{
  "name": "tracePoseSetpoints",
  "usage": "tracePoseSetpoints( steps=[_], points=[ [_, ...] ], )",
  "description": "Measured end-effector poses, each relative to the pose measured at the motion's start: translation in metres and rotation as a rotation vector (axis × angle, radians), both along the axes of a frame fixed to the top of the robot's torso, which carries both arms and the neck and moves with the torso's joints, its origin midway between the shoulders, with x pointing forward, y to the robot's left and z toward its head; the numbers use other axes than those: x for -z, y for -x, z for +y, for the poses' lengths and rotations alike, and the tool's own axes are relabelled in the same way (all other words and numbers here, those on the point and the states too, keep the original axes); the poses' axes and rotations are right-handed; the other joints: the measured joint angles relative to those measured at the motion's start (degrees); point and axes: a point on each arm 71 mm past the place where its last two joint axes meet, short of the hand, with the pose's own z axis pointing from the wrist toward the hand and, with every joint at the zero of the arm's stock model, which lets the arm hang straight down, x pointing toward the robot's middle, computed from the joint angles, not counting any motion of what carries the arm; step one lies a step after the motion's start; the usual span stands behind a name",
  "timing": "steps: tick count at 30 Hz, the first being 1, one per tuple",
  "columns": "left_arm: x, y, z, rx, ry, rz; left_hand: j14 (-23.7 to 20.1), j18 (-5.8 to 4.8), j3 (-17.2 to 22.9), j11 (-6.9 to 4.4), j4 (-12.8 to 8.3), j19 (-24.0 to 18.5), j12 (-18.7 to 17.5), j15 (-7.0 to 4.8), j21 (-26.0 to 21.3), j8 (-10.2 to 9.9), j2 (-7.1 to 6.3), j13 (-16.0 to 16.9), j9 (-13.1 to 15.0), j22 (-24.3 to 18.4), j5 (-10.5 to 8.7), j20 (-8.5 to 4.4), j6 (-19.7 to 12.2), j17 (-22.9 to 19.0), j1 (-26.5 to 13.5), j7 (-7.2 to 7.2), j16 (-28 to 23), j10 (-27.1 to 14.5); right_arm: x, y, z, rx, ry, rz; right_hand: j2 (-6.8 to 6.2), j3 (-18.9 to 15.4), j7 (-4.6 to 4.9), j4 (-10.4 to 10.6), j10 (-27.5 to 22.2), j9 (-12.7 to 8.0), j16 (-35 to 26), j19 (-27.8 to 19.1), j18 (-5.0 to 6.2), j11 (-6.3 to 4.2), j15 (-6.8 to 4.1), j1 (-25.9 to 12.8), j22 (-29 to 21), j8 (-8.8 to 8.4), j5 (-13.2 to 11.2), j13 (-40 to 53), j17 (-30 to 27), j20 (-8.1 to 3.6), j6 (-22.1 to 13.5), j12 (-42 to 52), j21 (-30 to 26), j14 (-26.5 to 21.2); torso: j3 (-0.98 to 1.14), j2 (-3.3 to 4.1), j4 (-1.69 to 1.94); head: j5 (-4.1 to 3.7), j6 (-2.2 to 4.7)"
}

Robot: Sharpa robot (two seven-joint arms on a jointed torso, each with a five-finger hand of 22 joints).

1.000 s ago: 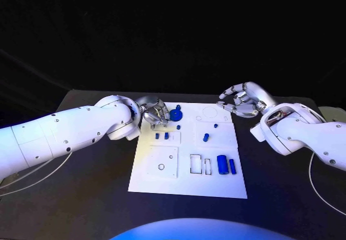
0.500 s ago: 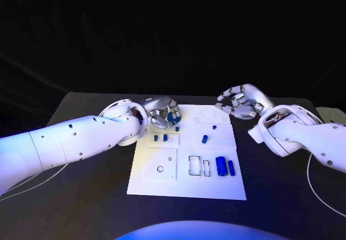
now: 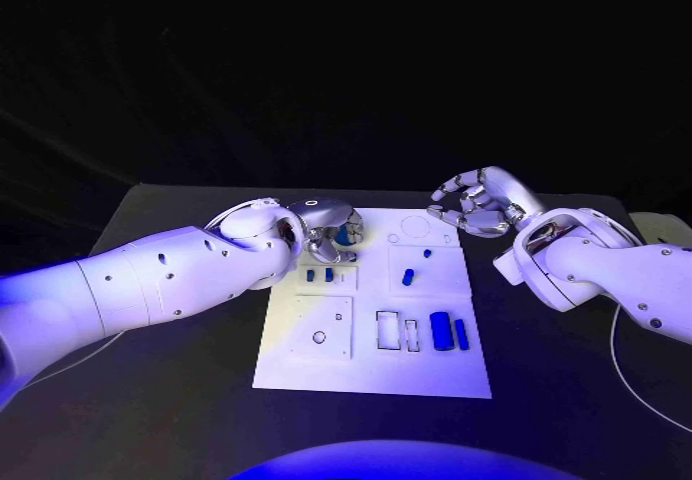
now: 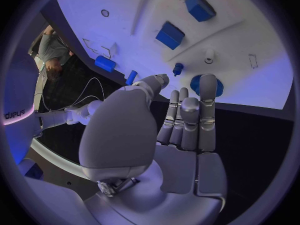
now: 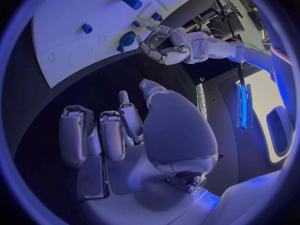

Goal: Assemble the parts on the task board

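Head view: task board lies mid-table, long axis running away from robot. L hand sits over board's far-left corner, fingers curled down around a round blue disc part; contact w/ disc can't be confirmed from here. R hand hovers just off board's far-right corner, above the table, fingers curled inward, nothing seen in them. On board: two small blue pegs side by side just near of L hand, one slanted blue peg mid-board, a large blue cylinder w/ a thin blue bar beside it in near-right area.

L wrist view: L hand fingers extended, close together, tips at board edge. Disc part lies on board right at the fingertips, partly covered by one; looks like touching, not a closed grip. Small blue stud just beside it. Two blue blocks farther on.

R wrist view: R hand fingers bent, apart from thumb, holding nothing, over dark table beside the board. L hand seen across board, at the disc.
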Motion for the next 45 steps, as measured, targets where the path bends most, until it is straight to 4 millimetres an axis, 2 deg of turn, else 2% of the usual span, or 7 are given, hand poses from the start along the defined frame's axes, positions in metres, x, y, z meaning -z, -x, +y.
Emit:
tracePoseSetpoints(
  steps=[9,20,21,22,24,35,45],
  points=[
    [0.004,-0.002,-0.005,0.016,-0.055,0.006,0.7,-0.01,0.6,0.07,-0.6,0.6,-0.6,-0.07,1.9,-0.2,0.0,-1.0,-0.5,2.4,0.0,-0.01,1.5,0.7,0.0,-0.08,1.0,1.5,0.0,0.0,0.001,-0.002,-0.001,0.0,0.0,0.0,0.0,0.0,0.0,0.0,0.0,0.0,0.0,0.0,0.0,0.0,0.0,0.0,0.0,0.0,0.0,0.0,0.0,0.0,0.0,0.0,0.03,-0.02,0.0,-0.1,-0.03],
    [0.007,-0.003,-0.01,0.024,-0.086,0.02,3.1,0.0,2.0,-0.87,-1.6,3.1,-0.8,-0.67,6.2,-0.6,0.62,-1.6,-1.2,7.8,0.0,-0.4,3.8,3.5,0.6,-0.1,3.6,5.1,0.0,0.0,0.002,-0.004,-0.002,0.0,0.0,0.2,0.0,0.2,-0.4,0.0,-0.2,0.0,0.0,0.0,0.0,0.0,0.0,0.22,0.0,0.0,0.0,0.0,0.0,-0.4,0.0,0.0,0.04,-0.04,0.05,-0.29,-0.22],
    [0.008,-0.003,-0.011,0.024,-0.089,0.021,3.3,-0.06,2.1,-1.05,-1.8,3.5,-0.8,-0.8,6.7,-0.7,0.85,-1.6,-1.2,8.5,0.0,-0.42,4.1,3.9,0.8,-0.02,4.0,5.3,0.0,0.0,0.002,-0.004,-0.002,0.0,0.0,0.2,0.0,0.2,-0.4,0.0,-0.2,0.0,0.0,0.0,0.0,0.0,0.0,0.22,0.0,0.0,0.0,0.0,0.0,-0.4,0.0,0.0,0.04,-0.03,0.05,-0.3,-0.25],
    [0.008,-0.003,-0.011,0.025,-0.091,0.023,3.3,-0.57,2.1,-1.05,-1.8,3.5,-0.8,-0.8,6.9,-0.8,0.85,-1.6,-1.3,8.8,0.0,-0.42,4.1,4.1,0.8,-0.01,4.0,5.3,0.0,0.0,0.002,-0.004,-0.002,0.0,0.0,0.2,0.0,0.2,-0.4,0.0,-0.2,0.0,0.0,0.0,0.0,0.0,0.0,0.22,0.0,0.0,0.0,0.0,0.0,-0.4,0.0,0.0,0.04,-0.03,0.05,-0.3,-0.26],
    [0.009,-0.003,-0.012,0.026,-0.096,0.026,3.6,-0.94,2.1,-1.0,-1.8,3.5,-0.8,-0.8,7.2,-0.9,0.85,-1.7,-1.3,9.2,0.0,-0.43,4.1,4.3,0.8,-0.01,4.0,5.6,0.0,0.0,0.002,-0.005,-0.002,0.0,0.0,0.2,0.0,0.2,-0.4,0.0,-0.2,0.0,0.0,0.0,0.0,0.0,0.0,0.22,0.0,0.0,0.0,0.0,0.0,-0.4,0.0,0.0,0.04,-0.03,0.05,-0.3,-0.29],
    [0.014,-0.006,-0.014,0.021,-0.115,0.041,4.3,-0.93,2.8,-1.06,-2.1,4.4,-1.0,-1.02,8.4,-1.6,1.08,-1.9,-1.7,11.0,-0.23,-0.52,4.1,5.2,0.6,-0.02,4.8,6.1,0.0,0.0,0.003,-0.006,-0.003,0.0,0.0,0.2,0.0,0.2,-0.4,0.0,-0.2,0.0,0.0,0.0,0.0,0.0,0.0,0.22,0.0,0.0,0.0,0.0,0.0,-0.4,-0.3,0.0,0.03,-0.03,0.05,-0.51,-0.42],
    [0.014,-0.007,-0.015,0.018,-0.122,0.046,4.9,-0.92,3.7,-1.38,-2.7,4.9,-1.3,-1.2,9.8,-1.6,2.23,-2.2,-1.9,12.5,-0.82,-0.61,5.1,5.6,1.0,-0.01,5.3,7.1,0.0,0.0,0.003,-0.007,-0.003,0.0,0.0,0.2,0.0,0.2,-0.4,0.0,-0.2,0.0,0.0,0.0,0.0,0.0,0.0,0.22,0.0,0.0,0.0,0.0,0.0,-0.4,-0.3,0.0,0.05,-0.04,0.08,-0.61,-0.6]
  ],
)
